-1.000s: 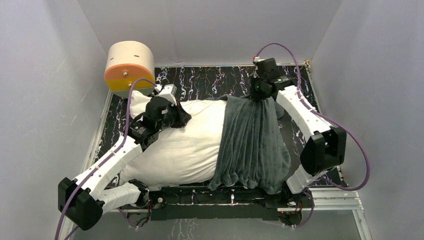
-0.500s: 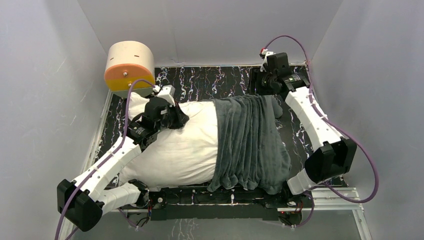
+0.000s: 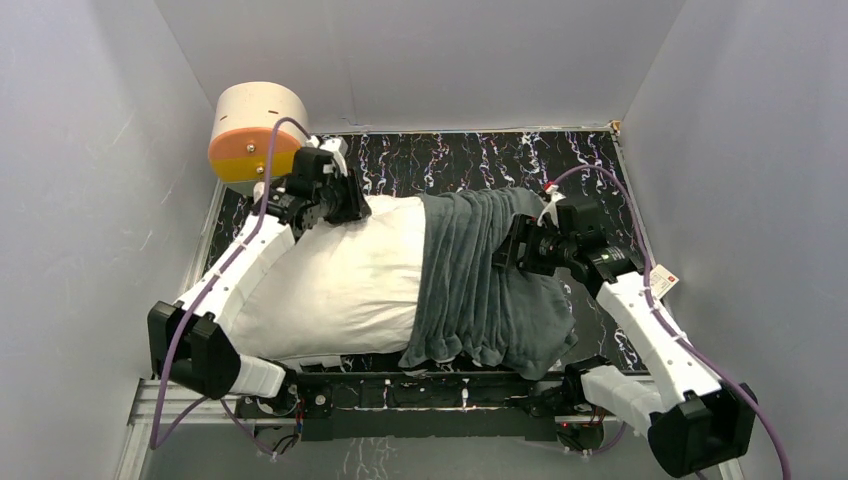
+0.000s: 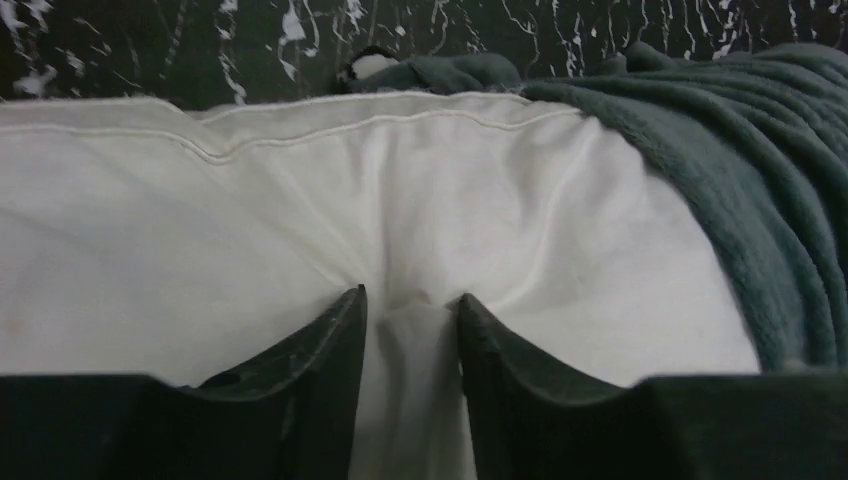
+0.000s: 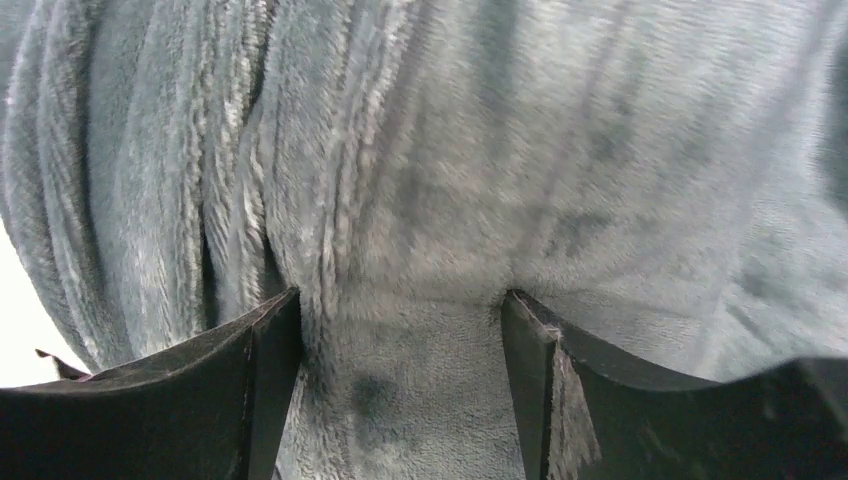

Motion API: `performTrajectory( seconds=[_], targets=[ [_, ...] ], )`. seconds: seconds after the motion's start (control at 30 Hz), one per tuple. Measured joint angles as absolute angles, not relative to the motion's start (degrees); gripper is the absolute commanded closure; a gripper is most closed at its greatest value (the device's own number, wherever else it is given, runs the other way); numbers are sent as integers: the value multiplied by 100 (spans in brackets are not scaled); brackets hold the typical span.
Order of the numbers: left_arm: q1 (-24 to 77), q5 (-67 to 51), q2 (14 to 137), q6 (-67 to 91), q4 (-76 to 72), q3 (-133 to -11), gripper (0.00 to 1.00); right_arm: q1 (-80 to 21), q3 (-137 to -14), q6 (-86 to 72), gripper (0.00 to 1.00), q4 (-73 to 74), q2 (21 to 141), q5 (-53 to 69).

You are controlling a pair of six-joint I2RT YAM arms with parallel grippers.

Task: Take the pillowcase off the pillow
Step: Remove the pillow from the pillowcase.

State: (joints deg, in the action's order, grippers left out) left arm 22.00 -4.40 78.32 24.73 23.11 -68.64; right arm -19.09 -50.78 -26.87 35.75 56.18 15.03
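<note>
Your left hand (image 4: 410,298) is partly open around a fold of the white pillow (image 3: 335,285) near its far left corner, while your right hand (image 5: 400,300) stands wide, pressed into the grey pillowcase (image 3: 480,285). The pillowcase, bunched in folds, covers only the pillow's right part on the dark marbled bench (image 3: 450,160), leaving the left part bare.

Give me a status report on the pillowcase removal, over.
Left gripper partly open on the pillow. Right gripper open, jaws against the pillowcase. Pillowcase bunched over the pillow's right half. No obstruction seen.
</note>
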Motion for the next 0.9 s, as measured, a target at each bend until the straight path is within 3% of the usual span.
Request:
performTrajectory(
  seconds=[0.07, 0.1, 0.33, 0.57, 0.73, 0.9],
  targets=[
    [2001, -502, 7994, 2244, 2620, -7214, 6, -1929, -4904, -2995, 23, 3138, 5887, 1791],
    [1872, -489, 8095, 2152, 2700, -7461, 2, -1946, -4842, -3114, 23, 2974, 6016, 1887],
    [1625, -451, 7793, 1798, 3133, -7996, 2, -2034, -4803, -3970, 19, 1640, 7122, 2265],
    [1734, -812, 6917, 1909, 3938, -7620, 2, -2078, -5972, -3494, 12, 1922, 8005, 2351],
    [2440, -183, 6748, 2202, 4244, -7264, 2, -2126, -6396, -2703, 2, 2543, 7634, 919],
    [2978, 854, 7113, 2344, 4410, -7282, 2, -1664, -6163, -2561, 2, 2797, 6619, -797]
  ],
)
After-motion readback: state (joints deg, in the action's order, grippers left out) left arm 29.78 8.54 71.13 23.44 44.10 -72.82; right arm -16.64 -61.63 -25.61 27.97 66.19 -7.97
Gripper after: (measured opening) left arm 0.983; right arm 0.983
